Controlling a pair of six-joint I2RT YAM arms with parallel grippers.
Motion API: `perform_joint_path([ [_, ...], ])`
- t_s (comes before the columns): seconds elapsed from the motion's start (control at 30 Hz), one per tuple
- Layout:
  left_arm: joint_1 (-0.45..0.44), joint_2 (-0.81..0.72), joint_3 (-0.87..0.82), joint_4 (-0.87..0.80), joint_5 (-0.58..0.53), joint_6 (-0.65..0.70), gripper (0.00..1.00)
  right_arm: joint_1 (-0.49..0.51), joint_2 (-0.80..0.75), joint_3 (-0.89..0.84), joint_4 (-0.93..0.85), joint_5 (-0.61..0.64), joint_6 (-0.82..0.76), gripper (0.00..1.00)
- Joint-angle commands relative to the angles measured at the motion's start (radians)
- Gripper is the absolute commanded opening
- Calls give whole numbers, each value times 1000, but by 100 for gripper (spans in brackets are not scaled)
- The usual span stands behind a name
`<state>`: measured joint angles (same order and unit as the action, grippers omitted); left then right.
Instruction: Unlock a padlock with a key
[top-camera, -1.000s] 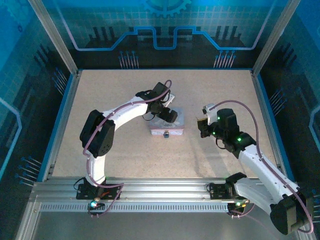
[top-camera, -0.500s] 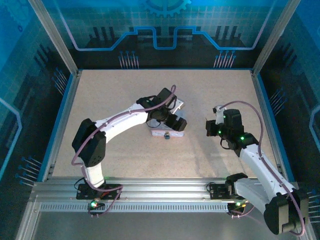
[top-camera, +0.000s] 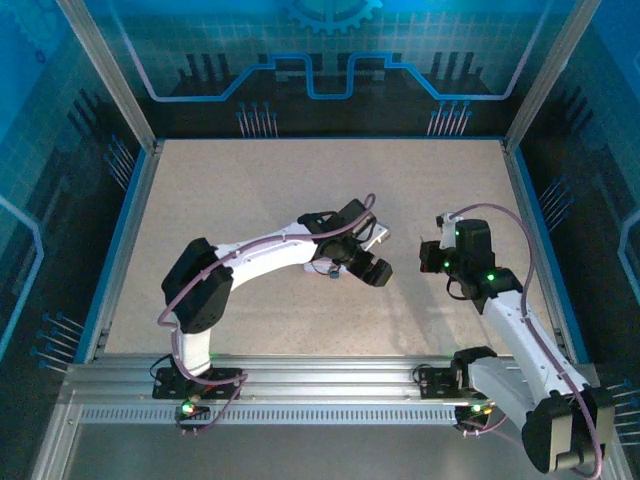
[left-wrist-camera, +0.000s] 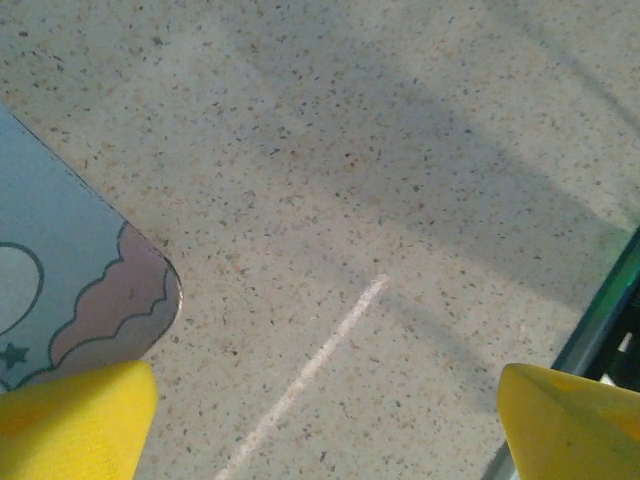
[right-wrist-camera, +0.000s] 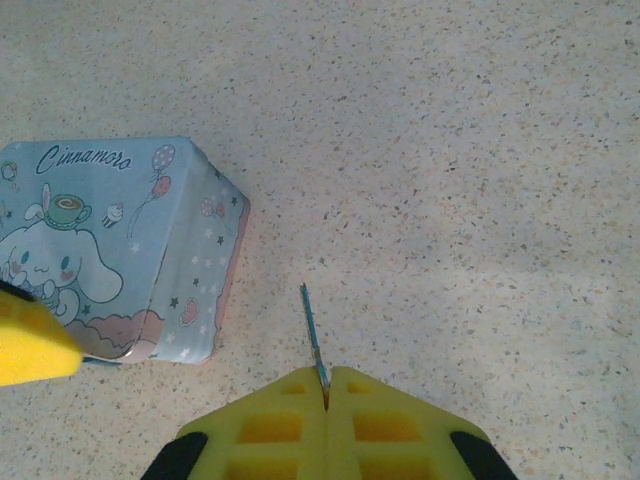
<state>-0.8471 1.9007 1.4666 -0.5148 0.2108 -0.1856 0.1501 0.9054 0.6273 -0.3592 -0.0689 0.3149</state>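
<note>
The right claw (right-wrist-camera: 327, 378), pressed together, pinches a thin dark metal key (right-wrist-camera: 312, 330) that juts out over the speckled beige tabletop (right-wrist-camera: 480, 150), near a pale blue cartoon-printed tin (right-wrist-camera: 120, 240). The left claw (left-wrist-camera: 325, 400) hangs spread above the tin's corner. The tiny dark padlock (top-camera: 333, 273) sits by the tin's near side.

Matt speckled tabletop (right-wrist-camera: 450, 150), smooth printed tin (right-wrist-camera: 110, 250), matt yellow fingers (right-wrist-camera: 265, 425), thin metal key (right-wrist-camera: 313, 335).
</note>
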Motion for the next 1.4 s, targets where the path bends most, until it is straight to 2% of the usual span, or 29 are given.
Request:
perform_joint_path([
  [0.0,3,29,43,24,-1,-11,90,-16,-12,-8,-17,-23,13,0],
  [0.43,3,16,69,25,-18,4,90,-18,8,-11,-1,-31,16,0],
  [0.83,3,112,124,-1,-53,23,91,-19,0,-11,-9,-32,15,0],
  [1.0,3,95,80,-21,-41,23,91,-19,-2,-12,-12,-31,13,0],
  [1.37,3,-58,-110,-11,-14,21,91,-20,1,-19,-12,-43,16,0],
])
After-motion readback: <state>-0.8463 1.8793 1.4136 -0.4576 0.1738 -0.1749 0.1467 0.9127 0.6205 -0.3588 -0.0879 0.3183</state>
